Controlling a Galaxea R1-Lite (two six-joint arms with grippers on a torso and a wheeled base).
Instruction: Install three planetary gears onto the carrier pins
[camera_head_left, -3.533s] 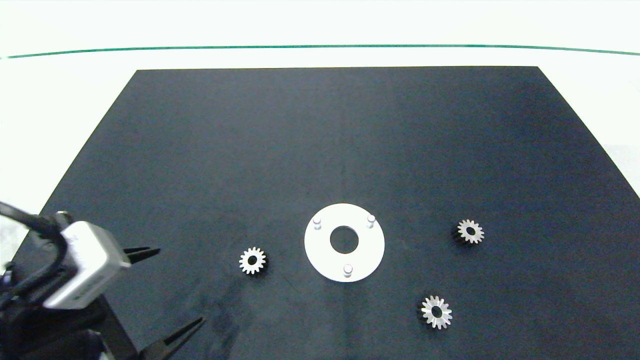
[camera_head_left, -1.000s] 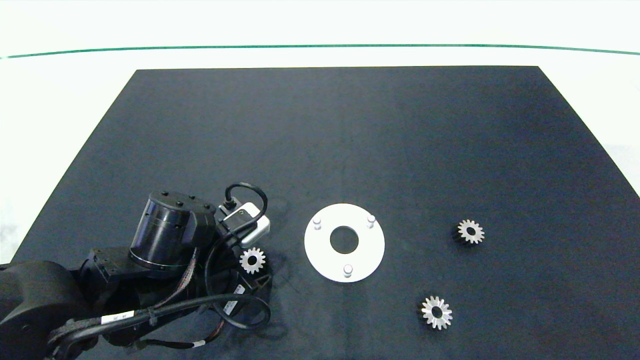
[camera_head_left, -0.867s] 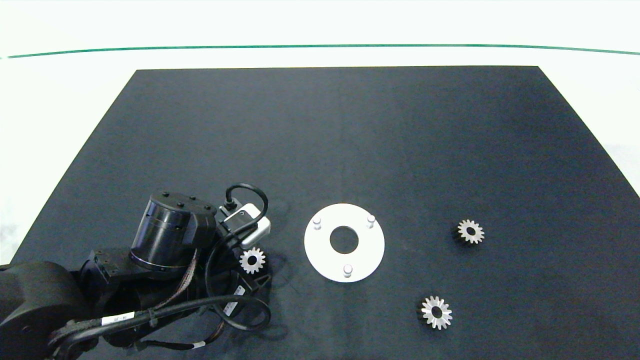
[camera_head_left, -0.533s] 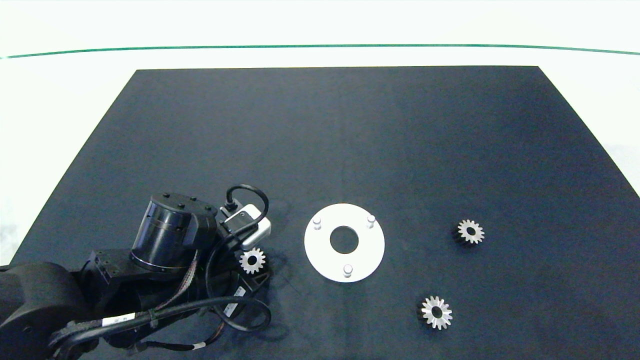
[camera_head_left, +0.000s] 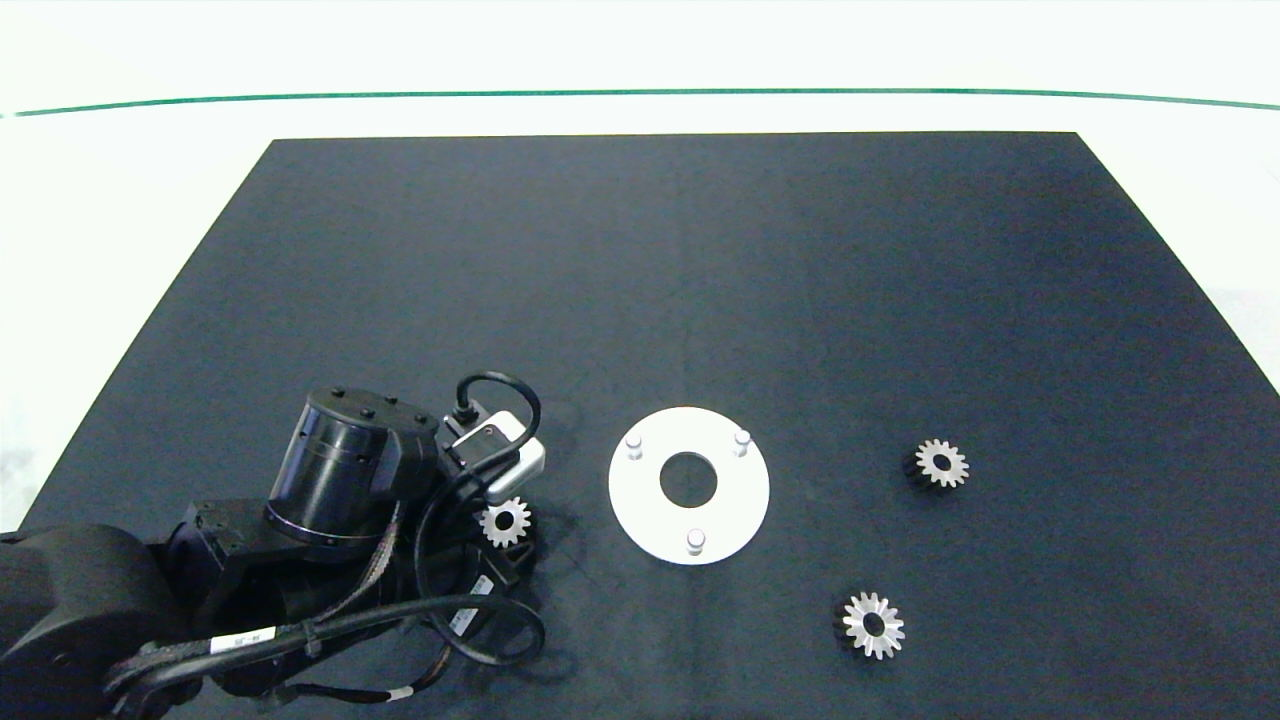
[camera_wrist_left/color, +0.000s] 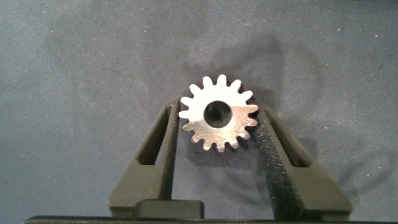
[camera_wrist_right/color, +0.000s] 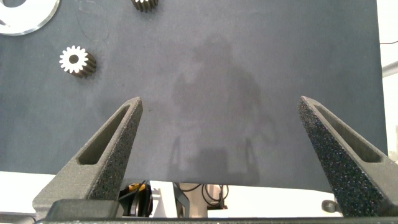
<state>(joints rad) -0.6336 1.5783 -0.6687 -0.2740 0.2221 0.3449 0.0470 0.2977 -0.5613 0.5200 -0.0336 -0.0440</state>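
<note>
Dark matting (camera_head_left: 680, 270) covers a pale table (camera_head_left: 120, 180) crossed at the far side by a thin green line (camera_head_left: 640, 94). On the mat lies a white disc (camera_head_left: 740, 495) with a big centre hole and three short pins (camera_head_left: 696, 541) set in a triangle, all of them bare. Just left of the disc, the left gripper (camera_wrist_left/color: 217, 134) has its two fingers (camera_wrist_left/color: 163, 140) closed against the teeth of one small silvery gear (camera_wrist_left/color: 219, 122), gripping it at mat level. Two more gears sit well right of the disc, one farther back (camera_head_left: 940, 463) and one nearer (camera_head_left: 872, 625). The right gripper (camera_wrist_right/color: 221, 134) hangs spread wide over bare mat near its edge. White tags on the left arm's cables (camera_head_left: 240, 637) are too small to read.
</note>
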